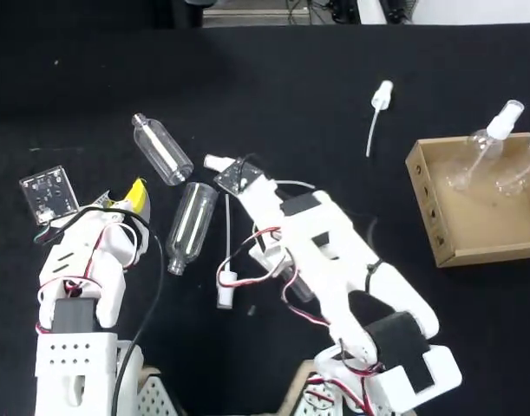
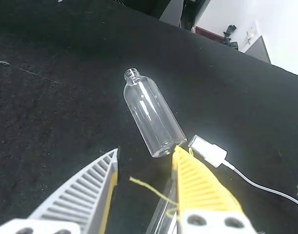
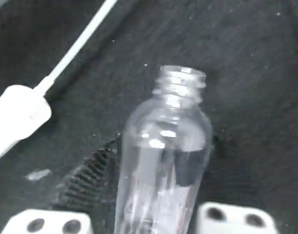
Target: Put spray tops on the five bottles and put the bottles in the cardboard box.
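At table [image 1: 273,69] centre: right gripper [image 3: 156,180] closing on bottle [image 3: 163,141] | left gripper [image 2: 146,156] open | cardboard box [image 1: 426,204] at right edge

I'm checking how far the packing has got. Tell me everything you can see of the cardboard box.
The cardboard box is a shallow, open brown tray with low walls, one with a row of small holes. It sits flat on the black table at the right edge of the high view, partly cut off. Inside, a clear bottle with a white spray top leans over the far wall; a second bottle lies beside it.
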`<state>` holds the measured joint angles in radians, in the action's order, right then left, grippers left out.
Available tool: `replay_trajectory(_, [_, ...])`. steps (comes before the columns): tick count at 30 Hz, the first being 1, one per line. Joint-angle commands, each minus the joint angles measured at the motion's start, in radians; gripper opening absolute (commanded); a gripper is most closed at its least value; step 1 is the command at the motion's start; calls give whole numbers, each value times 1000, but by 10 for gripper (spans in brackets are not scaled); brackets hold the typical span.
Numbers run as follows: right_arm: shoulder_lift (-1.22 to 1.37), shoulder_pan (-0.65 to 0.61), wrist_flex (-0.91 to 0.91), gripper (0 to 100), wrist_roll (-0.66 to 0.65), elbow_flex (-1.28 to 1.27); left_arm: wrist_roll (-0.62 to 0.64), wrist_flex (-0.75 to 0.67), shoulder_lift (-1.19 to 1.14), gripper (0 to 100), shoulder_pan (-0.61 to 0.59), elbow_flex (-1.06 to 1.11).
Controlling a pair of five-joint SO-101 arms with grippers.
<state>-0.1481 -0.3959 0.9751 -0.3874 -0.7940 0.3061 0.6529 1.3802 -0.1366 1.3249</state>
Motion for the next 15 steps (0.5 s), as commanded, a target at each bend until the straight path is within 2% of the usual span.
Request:
replay_trajectory(1, [-35,54,0,45,-5,35,6,-23,6,170,-4,-21])
replay_trajectory(3, [-97,98,54,11,-5,65,6,-21,5,170,-2,-22])
replay_trajectory(8, [-349,180,152,10,-2,81,0,-17,3,170,42,-24])
replay_trajectory(15, [-728,206,144,10,124,-1,-115,-20,-97,168,171,-39])
